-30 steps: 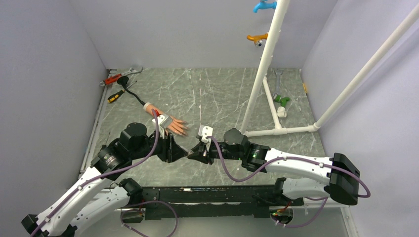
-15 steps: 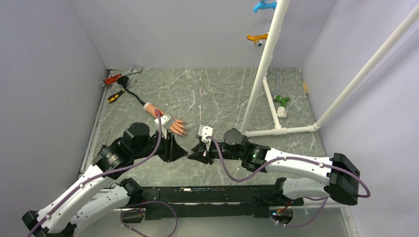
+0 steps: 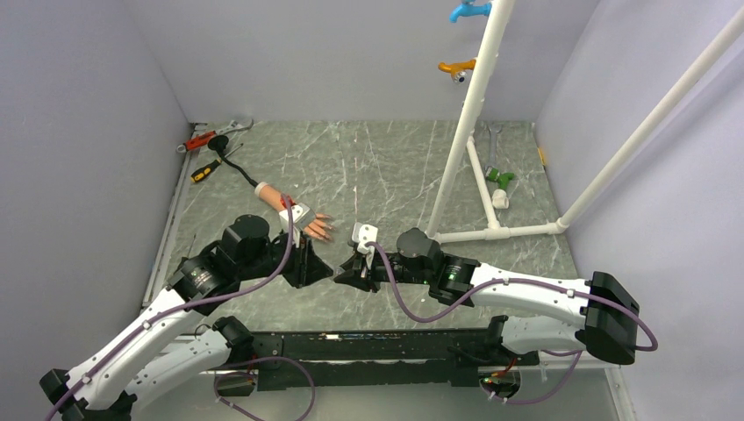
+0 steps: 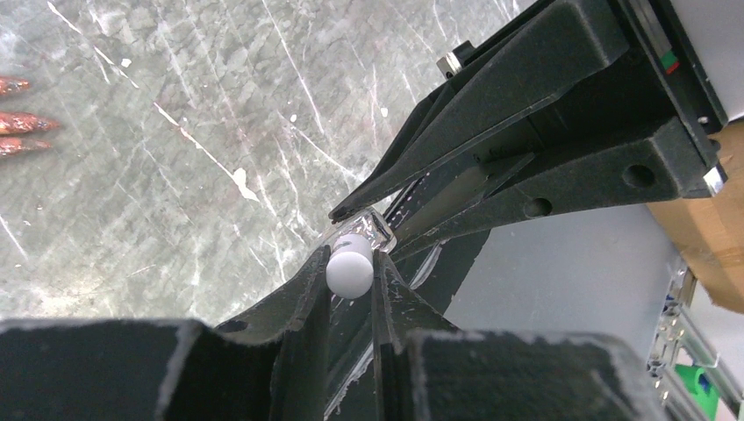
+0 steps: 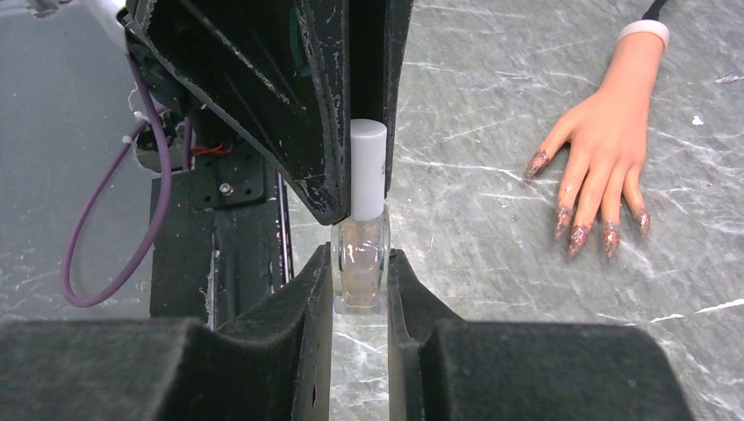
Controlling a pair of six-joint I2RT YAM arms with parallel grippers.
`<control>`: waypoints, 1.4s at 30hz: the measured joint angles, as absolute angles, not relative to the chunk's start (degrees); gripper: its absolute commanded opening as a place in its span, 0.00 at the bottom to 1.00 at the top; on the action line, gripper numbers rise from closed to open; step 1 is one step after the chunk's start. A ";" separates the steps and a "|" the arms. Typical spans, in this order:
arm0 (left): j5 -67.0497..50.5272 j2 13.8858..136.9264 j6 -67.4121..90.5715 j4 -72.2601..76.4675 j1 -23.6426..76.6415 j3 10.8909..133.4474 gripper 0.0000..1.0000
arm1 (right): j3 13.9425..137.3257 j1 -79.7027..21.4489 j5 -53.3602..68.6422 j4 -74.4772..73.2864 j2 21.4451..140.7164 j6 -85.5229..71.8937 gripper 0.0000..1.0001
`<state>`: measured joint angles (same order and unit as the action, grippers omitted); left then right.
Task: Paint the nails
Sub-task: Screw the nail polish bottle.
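1. The right gripper (image 5: 361,263) is closed on the glass body of a small clear bottle (image 5: 361,279). Both its fingers press the sides, and the bottle stands upright.
2. The bottle's base hangs well above the table (image 5: 526,351).
3. The left gripper (image 5: 358,197) reaches the bottle from above and is closed on its white cap (image 5: 368,158). In the left wrist view the round top of the cap sits tightly between the two fingers (image 4: 309,289).
4. One left finger covers the neck of the bottle, so it is not clear whether the cap is loosened or tight.
5. In the top view the bottle itself is hidden, because the tips of both grippers meet over it.
6. The mannequin hand (image 5: 614,123) lies flat, palm down, on the table. It is well apart from the bottle: beyond it and to its left in the top view.
7. The nails (image 5: 579,239) are pointed, reddish and glittery. Five show in the right wrist view, and the fingers point roughly toward the bottle.
8. In the top view the left arm's camera block and purple cable (image 3: 282,250) cover the back of the mannequin hand. Only the forearm and the fingertips show.
9. In the left wrist view only three nail tips appear, cut off at the left edge.
10. In the right wrist view the forearm is cut off just past the white cuff (image 5: 643,31).
11. A white pipe frame (image 3: 465,132) stands to the right of the bottle.
12. Some hand tools (image 3: 211,140) lie far beyond the bottle to its left, too small to name with certainty.
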<state>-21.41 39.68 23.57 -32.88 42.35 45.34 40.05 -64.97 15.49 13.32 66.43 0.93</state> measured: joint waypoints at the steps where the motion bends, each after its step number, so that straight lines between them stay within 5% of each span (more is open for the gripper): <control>1: -21.71 40.01 22.94 -33.23 42.35 45.69 0.05 | 40.05 -64.97 15.53 13.32 66.43 0.91 0.00; 15: -32.45 41.06 11.11 -36.71 42.22 46.98 0.09 | 39.53 -65.10 21.43 11.68 64.95 0.40 0.00; 18: -33.93 40.75 9.47 -37.50 42.22 47.29 0.31 | 39.53 -65.23 22.65 11.62 64.77 0.34 0.00; 21: -35.22 40.23 7.94 -37.98 42.24 47.55 0.65 | 39.53 -65.36 23.38 12.05 64.75 0.23 0.00; 25: -36.36 38.72 7.99 -37.89 42.83 48.21 0.85 | 39.53 -65.23 22.83 12.91 64.86 0.23 0.00; 42: -26.61 37.82 15.79 -41.85 42.89 55.61 0.57 | 39.53 -65.23 21.34 13.43 65.10 0.23 0.00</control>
